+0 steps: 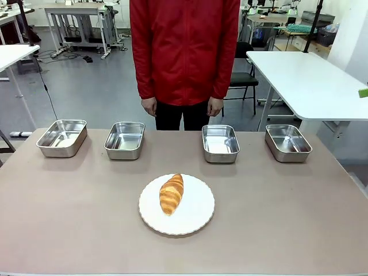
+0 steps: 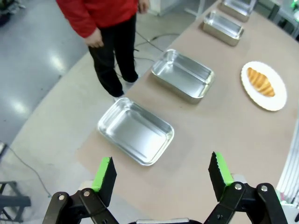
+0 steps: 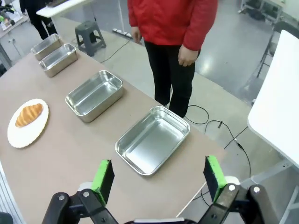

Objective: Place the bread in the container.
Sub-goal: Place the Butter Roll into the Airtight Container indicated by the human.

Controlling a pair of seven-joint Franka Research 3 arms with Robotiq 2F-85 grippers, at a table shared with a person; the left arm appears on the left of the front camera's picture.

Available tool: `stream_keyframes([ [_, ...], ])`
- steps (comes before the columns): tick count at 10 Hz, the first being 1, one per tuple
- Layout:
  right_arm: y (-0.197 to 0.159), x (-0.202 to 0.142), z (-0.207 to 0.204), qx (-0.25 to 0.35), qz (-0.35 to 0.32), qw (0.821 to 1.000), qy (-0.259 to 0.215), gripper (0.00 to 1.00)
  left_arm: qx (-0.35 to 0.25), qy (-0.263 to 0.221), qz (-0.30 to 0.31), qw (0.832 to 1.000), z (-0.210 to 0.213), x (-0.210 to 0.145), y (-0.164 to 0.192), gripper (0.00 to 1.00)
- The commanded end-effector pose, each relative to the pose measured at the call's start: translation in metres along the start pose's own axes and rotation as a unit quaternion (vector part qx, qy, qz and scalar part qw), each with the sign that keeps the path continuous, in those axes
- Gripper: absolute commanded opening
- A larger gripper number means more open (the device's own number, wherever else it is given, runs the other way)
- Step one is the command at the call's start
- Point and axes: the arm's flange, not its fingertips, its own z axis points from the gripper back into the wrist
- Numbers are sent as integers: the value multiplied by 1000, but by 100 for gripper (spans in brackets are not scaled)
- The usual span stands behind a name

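Note:
The bread, a golden-brown ridged roll, lies on a round white plate at the table's near middle; it also appears in the left wrist view and the right wrist view. Several shiny steel containers stand in a row along the far side. My left gripper hangs open high above the table's left end, short of the leftmost container. My right gripper is open too, high up, short of the rightmost container. Nothing is held.
A person in a red jacket stands at the far side between the two middle pans, hands hanging down. A white table stands to the right beyond. Brown tabletop lies bare around the plate.

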Motion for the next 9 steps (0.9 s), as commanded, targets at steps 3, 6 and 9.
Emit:
stream_keyframes([
  [3,-9,2,2,-5,15,1000,-27,100,44,-42,7,998,16,-2,-5,100],
  [6,-7,4,13,-6,17,999,-40,100,66,-60,42,995,24,8,-24,100],
  [9,2,13,23,-10,13,999,-43,100,80,-67,49,993,29,10,-39,100],
])
